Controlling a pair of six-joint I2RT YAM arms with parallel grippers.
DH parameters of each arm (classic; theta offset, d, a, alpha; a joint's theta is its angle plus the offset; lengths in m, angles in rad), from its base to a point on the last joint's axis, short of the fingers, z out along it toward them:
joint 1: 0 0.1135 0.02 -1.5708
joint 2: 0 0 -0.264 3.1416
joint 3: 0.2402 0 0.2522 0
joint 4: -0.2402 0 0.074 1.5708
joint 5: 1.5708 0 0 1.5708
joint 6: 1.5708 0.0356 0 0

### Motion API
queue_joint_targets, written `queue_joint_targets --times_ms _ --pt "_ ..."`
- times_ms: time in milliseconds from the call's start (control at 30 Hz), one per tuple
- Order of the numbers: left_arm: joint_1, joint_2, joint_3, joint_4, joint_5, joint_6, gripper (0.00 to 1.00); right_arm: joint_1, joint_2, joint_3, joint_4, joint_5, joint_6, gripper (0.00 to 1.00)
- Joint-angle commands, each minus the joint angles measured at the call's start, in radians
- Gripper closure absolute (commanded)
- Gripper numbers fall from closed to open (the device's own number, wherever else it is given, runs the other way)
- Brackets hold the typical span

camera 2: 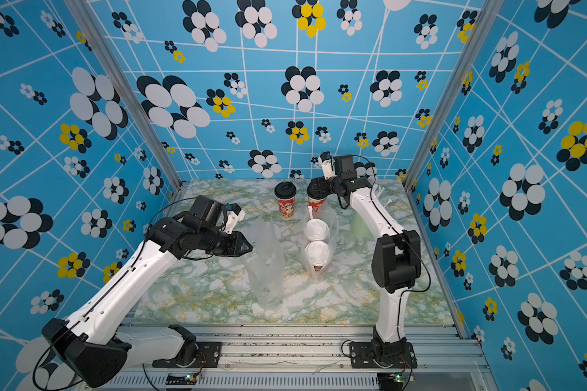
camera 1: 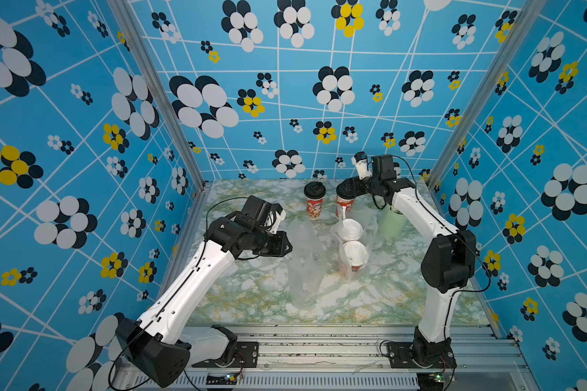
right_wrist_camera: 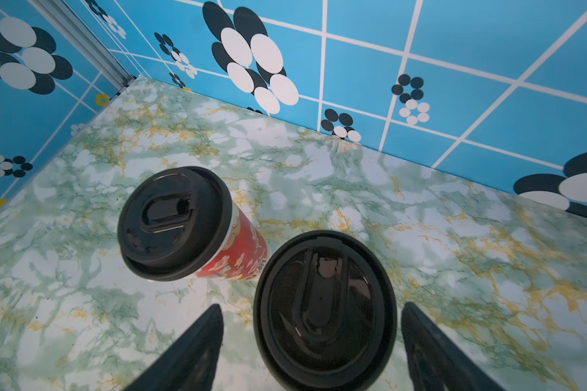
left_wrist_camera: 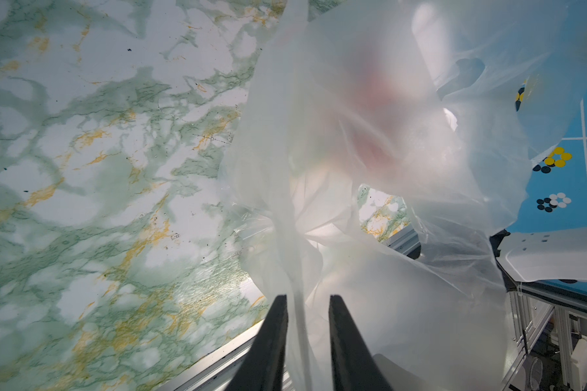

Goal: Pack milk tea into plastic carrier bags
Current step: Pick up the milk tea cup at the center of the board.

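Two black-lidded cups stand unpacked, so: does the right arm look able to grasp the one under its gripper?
Probably yes: the right gripper stands open, a finger on either side of that black-lidded cup, nothing between; the other black-lidded cup stands clear.

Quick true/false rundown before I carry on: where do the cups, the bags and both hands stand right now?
1. Both white-lidded cups sit inside one bag. True.
2. The right hand is clamped on a black-lidded cup. False: its jaws stand open on either side of the lid, with gaps.
3. The other black-lidded cup lies on its side. False: it stands upright on the table.
4. The left hand has a fold of the empty bag between its fingers. True.
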Motion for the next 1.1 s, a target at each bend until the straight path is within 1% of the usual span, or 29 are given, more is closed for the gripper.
queue_joint_targets --times_ms 0,167,400,533,1067 --pt "0.009 0.007 0.034 -0.013 0.006 -0.015 0.74 -0.018 -0.012 -0.079 0.179 -0.063 -0.024 0.16" --pt "0.010 0.010 0.037 -0.012 0.007 -0.018 0.74 -0.052 0.005 -0.127 0.267 -0.138 0.023 0.15" --pt "0.009 0.016 0.042 -0.013 0.007 -0.026 0.74 -0.066 0.025 -0.172 0.339 -0.172 0.028 0.15" --pt "0.009 0.015 0.043 -0.015 0.005 -0.027 0.74 -0.066 0.044 -0.168 0.367 -0.200 0.037 0.15" --pt "0.009 0.016 0.036 -0.013 0.002 -0.031 0.74 -0.065 0.095 -0.141 0.370 -0.221 0.027 0.14"
